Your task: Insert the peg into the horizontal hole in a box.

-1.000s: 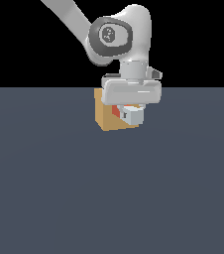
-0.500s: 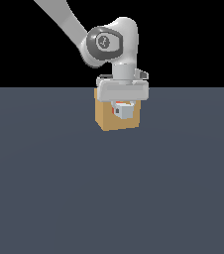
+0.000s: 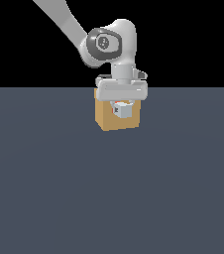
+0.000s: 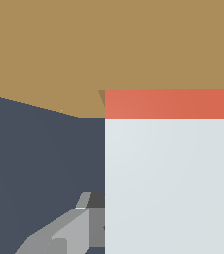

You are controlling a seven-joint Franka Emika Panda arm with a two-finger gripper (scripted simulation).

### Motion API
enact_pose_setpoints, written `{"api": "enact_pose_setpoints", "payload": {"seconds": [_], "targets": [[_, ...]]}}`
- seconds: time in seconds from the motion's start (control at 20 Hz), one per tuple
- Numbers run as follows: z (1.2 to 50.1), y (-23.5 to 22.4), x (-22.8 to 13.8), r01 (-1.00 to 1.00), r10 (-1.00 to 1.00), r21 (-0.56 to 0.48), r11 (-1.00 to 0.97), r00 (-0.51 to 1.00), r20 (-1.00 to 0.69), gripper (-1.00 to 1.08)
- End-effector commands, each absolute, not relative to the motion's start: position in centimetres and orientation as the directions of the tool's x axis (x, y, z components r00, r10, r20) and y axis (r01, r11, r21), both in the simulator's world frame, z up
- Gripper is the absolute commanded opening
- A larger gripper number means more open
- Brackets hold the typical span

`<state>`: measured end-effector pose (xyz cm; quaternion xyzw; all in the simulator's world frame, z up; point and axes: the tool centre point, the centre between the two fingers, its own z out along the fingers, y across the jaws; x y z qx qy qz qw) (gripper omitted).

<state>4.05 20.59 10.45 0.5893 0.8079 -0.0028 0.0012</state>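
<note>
Insertion under way: the peg (image 4: pixel 168 168) is entering the hole (image 4: pixel 102 95) in the box (image 3: pixel 104 116), which is sitting on the dark counter (image 3: pixel 112 198). In the wrist view only a short orange-red band is showing against the box's tan face, the white length trailing back toward the gripper (image 3: pixel 122 109); by this reading most of the coloured third is already lying inside. The jaws are pinching the peg on its white portion, near its rear end. To complete the step well, the arm should be pushing straight along the peg's own axis, keeping it level and square to the box face so the edges are not binding on the hole's rim. The peg's long axis is running horizontally, orange-red end pointing into the box, white end pointing away from it
</note>
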Motion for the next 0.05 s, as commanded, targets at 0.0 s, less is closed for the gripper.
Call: {"api": "enact_pose_setpoints", "payload": {"seconds": [0.0], "targets": [[10.71,21.58,4.02,0.949,0.949,0.004,0.317,-0.317,0.001,-1.0]]}}
